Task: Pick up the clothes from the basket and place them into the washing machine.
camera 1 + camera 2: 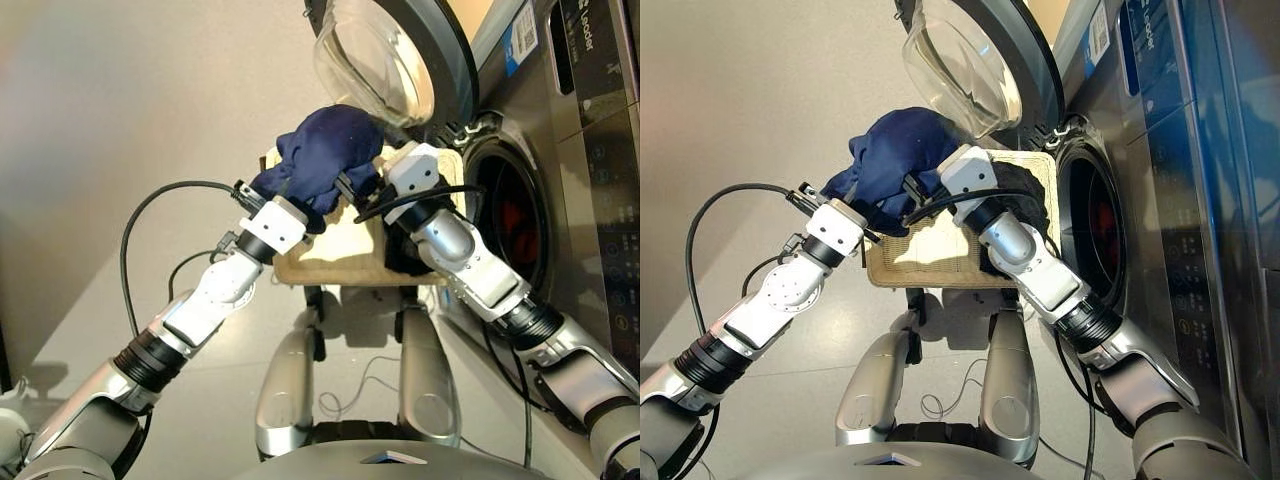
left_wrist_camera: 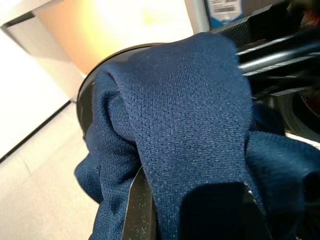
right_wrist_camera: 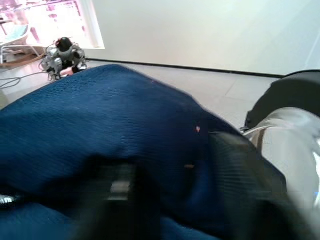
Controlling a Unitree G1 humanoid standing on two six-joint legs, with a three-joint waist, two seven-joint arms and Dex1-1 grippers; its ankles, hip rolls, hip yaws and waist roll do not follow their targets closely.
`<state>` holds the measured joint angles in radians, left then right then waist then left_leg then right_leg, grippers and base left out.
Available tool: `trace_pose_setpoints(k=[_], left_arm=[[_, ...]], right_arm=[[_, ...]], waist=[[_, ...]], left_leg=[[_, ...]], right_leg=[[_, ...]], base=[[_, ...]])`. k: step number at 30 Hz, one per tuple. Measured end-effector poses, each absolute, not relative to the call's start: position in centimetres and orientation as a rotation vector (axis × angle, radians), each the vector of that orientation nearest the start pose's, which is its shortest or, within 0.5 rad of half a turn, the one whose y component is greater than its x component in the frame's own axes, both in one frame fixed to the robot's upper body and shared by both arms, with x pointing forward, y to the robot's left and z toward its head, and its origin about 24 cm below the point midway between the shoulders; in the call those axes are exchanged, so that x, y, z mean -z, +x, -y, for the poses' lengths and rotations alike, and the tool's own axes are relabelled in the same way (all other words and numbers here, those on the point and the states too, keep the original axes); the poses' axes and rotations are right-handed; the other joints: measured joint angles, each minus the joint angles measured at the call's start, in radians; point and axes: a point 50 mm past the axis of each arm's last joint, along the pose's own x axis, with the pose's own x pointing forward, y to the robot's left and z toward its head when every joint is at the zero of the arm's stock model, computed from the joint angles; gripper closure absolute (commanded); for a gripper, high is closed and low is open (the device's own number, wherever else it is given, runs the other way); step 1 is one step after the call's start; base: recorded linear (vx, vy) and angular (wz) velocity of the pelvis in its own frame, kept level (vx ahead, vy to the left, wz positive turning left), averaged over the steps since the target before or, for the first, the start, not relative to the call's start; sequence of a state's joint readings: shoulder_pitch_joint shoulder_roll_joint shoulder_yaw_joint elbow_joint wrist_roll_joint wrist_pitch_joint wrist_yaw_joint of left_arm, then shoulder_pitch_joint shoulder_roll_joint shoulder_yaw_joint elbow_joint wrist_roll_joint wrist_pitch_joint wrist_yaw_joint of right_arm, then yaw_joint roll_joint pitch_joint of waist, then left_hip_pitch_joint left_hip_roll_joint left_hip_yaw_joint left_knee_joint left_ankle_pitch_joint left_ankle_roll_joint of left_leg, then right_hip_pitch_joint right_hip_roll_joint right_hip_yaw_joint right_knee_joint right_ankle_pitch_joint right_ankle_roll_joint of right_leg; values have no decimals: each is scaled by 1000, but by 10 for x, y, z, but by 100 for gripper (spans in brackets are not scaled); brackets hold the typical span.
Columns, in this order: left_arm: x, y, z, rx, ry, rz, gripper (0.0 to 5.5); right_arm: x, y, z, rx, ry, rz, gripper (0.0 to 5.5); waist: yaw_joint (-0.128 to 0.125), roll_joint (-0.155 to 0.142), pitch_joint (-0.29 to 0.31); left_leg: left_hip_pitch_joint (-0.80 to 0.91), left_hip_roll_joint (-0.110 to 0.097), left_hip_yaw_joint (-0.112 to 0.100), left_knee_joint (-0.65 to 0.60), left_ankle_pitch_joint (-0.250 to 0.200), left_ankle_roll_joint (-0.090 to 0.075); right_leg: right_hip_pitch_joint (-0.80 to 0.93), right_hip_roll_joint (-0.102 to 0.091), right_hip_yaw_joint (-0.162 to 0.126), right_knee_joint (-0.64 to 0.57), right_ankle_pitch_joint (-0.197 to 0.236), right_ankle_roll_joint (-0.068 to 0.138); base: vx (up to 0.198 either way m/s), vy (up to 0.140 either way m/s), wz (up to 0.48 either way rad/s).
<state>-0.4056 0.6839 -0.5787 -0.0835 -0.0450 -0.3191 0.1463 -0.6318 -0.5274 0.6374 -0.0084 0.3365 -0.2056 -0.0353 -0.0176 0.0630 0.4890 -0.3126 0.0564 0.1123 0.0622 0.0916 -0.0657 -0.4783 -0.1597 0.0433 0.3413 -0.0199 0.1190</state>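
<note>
- Both arms reach forward from the head camera and meet at one bundle, the navy blue garment (image 1: 325, 150), lifted clear above the basket (image 1: 330, 262).
- Seen from the left wrist, the left gripper (image 1: 292, 190) has the navy cloth draped over and between its fingers, so it has hold of the garment from beneath and to the left.
- Right gripper (image 1: 362, 185) presses into the bundle's right side; its fingers show blurred in front of the cloth, spread apart.
- Black garment (image 1: 400, 255) lies in the basket under the right forearm.
- Orange-red garment (image 1: 512, 215) shows inside the washing machine (image 1: 580, 190) drum, right of the right gripper.
- Glass door (image 1: 385, 55) stands swung open just beyond the bundle.
</note>
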Motion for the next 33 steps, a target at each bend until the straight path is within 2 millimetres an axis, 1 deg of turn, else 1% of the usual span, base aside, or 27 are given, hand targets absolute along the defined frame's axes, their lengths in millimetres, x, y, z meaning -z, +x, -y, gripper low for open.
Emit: trace_pose_setpoints(k=[5,19,20,21,23,24,26,27,30,33], left_arm=[[-146,273,-111,543,595,629,550],[-146,273,-111,543,620,641,550],[-146,273,-110,543,620,642,541],[-146,273,-110,541,617,643,386],[-147,272,-108,530,595,654,0],[-147,272,-107,527,584,659,0],[-148,271,-102,513,541,674,0],[-148,270,-100,508,527,681,0],[-150,269,-97,482,490,704,0],[-152,269,-95,439,438,718,0]], right_arm=[[-173,297,69,-670,-313,549,550],[-173,298,69,-658,-307,551,550],[-172,298,70,-649,-302,551,550],[-170,300,71,-639,-298,549,550],[-166,302,73,-594,-265,534,550],[-163,303,74,-570,-246,523,550],[-150,308,84,-482,-188,478,550],[-143,310,85,-454,-168,451,550],[-118,313,98,-337,-89,366,550],[-92,315,120,-194,-65,277,550]], waist=[[1,0,0],[5,0,0],[5,0,0],[5,0,0],[10,0,0],[11,0,0],[20,1,-1],[20,1,-1],[19,2,-2],[21,7,-5]], left_leg=[[0,0,-1,0,0,0],[-8,0,-7,1,0,0],[-8,0,-7,1,0,0],[-9,0,-7,0,0,0],[-9,0,-7,0,0,0],[-9,0,-7,0,0,0],[-9,-1,-7,0,0,0],[-10,-1,-7,0,0,0],[-11,-3,-9,0,1,1],[-11,-4,-11,0,1,1]], right_leg=[[0,0,-1,-1,0,0],[0,-2,-8,-8,1,0],[0,-2,-8,-9,1,0],[0,-2,-8,-9,1,0],[0,-2,-8,-10,1,0],[-1,-3,-9,-10,2,0],[-1,-3,-9,-10,1,0],[-1,-4,-9,-10,2,1],[0,-6,-10,-11,2,2],[0,-7,-11,-11,1,3]], base=[[0,0,0],[0,0,0],[0,0,0],[0,0,0],[0,0,0],[0,0,0],[0,0,0],[0,0,0],[0,0,0],[0,0,0]])
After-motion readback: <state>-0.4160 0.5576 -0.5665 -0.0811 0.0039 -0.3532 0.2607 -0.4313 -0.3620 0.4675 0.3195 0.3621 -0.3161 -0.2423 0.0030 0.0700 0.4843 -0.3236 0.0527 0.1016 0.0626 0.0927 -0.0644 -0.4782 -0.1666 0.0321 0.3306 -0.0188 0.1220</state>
